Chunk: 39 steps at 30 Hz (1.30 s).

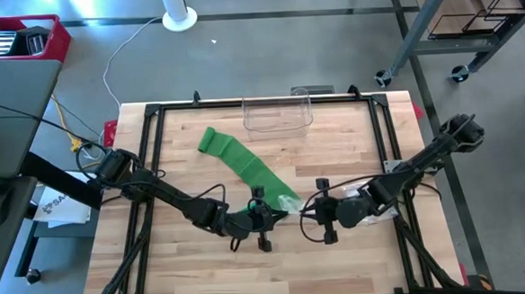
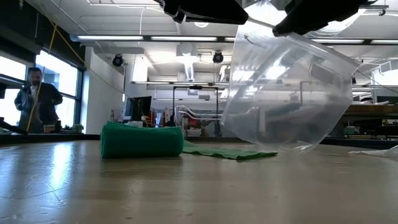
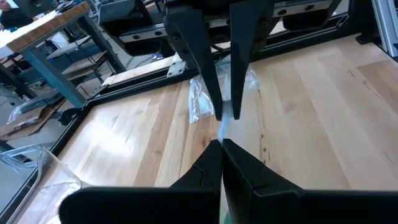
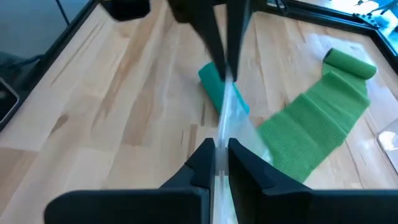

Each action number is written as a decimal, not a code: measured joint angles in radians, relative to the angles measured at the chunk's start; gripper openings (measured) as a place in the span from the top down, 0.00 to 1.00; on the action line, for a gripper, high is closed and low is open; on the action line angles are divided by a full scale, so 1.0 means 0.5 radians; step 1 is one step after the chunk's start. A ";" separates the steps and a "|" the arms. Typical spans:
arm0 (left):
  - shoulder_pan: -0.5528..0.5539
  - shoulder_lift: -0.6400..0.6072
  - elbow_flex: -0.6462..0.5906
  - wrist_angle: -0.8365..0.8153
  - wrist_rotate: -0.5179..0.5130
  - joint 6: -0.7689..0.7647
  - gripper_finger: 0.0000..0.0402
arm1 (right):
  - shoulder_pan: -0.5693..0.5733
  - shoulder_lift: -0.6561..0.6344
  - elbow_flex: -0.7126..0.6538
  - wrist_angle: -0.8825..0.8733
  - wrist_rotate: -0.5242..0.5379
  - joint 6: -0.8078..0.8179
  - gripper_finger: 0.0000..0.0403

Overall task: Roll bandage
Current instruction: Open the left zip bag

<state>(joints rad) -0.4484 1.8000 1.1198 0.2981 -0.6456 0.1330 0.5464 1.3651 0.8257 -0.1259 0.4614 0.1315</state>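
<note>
The left hand (image 1: 265, 221) and the right hand (image 1: 313, 215) meet over the near middle of the counter (image 1: 197, 276), facing each other. Between them hangs a clear bag (image 2: 283, 93), lifted off the wood. In the left wrist view the left fingers (image 3: 205, 165) are pressed together on a thin edge of the bag (image 3: 222, 134). In the right wrist view the right fingers (image 4: 239, 162) are also closed on the clear film (image 4: 229, 118), and the other hand grips the same film from the opposite side. In the low view the bag is tilted, and its lowest corner comes very near the counter; I cannot tell if it touches.

Just behind the two hands lies the green bandage (image 1: 250, 168). Its loose strip runs away from the hands, diagonally toward the far left. One rolled end (image 1: 210, 140) is at the far end of the strip. In the right wrist view a second rolled part (image 4: 214, 84) lies directly under the left hand.

Farther away, at the far edge of the counter, stands a clear bin (image 1: 277, 113). In the room beyond, a person (image 2: 37, 99) stands by the window.
</note>
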 joint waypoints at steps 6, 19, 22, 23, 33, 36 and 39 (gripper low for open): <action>0.001 -0.001 0.000 -0.014 0.001 -0.001 1.00 | 0.041 -0.030 0.000 -0.216 0.001 0.132 0.95; -0.002 -0.002 0.000 -0.016 -0.007 0.000 1.00 | 0.102 -0.296 -0.001 -0.867 -0.002 0.640 0.95; -0.006 -0.002 0.000 -0.017 -0.007 0.000 1.00 | 0.121 -0.311 -0.001 -0.991 -0.005 0.740 0.93; -0.007 -0.003 0.000 -0.018 -0.007 0.000 1.00 | 0.126 -0.311 -0.001 -1.022 -0.005 0.773 0.92; -0.009 -0.007 0.000 -0.019 -0.005 0.002 1.00 | 0.127 -0.335 -0.005 -0.880 -0.018 0.703 0.69; -0.008 -0.007 0.000 -0.019 0.018 0.002 1.00 | 0.127 -0.354 -0.005 -0.707 -0.017 0.573 0.65; -0.008 -0.007 0.000 -0.020 0.024 0.004 1.00 | 0.118 -0.355 -0.005 -0.535 0.017 0.442 0.64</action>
<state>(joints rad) -0.4522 1.7966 1.1198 0.2882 -0.6334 0.1352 0.6057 1.1878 0.8230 -0.3934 0.4700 0.3525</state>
